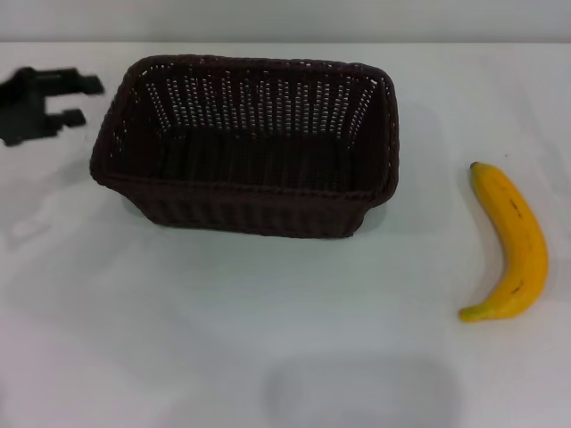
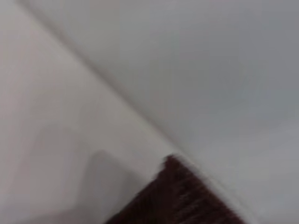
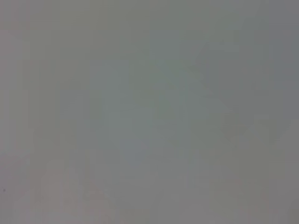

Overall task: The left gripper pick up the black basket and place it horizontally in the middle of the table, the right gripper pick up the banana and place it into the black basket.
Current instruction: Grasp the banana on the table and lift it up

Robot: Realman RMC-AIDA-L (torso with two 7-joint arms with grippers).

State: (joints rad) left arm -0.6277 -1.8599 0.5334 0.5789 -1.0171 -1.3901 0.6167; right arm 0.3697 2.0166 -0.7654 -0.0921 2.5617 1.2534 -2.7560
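Note:
The black basket (image 1: 245, 147) sits lengthwise across the middle of the white table (image 1: 178, 339), upright and empty. A corner of it shows in the left wrist view (image 2: 182, 200). My left gripper (image 1: 76, 100) is at the far left, a little apart from the basket's left end, open and holding nothing. The banana (image 1: 513, 241) lies on the table to the right of the basket, apart from it. My right gripper is out of view; the right wrist view shows only a plain grey surface.
The table's far edge (image 1: 285, 42) runs along the top of the head view, close behind the basket. Bare white table lies in front of the basket and between it and the banana.

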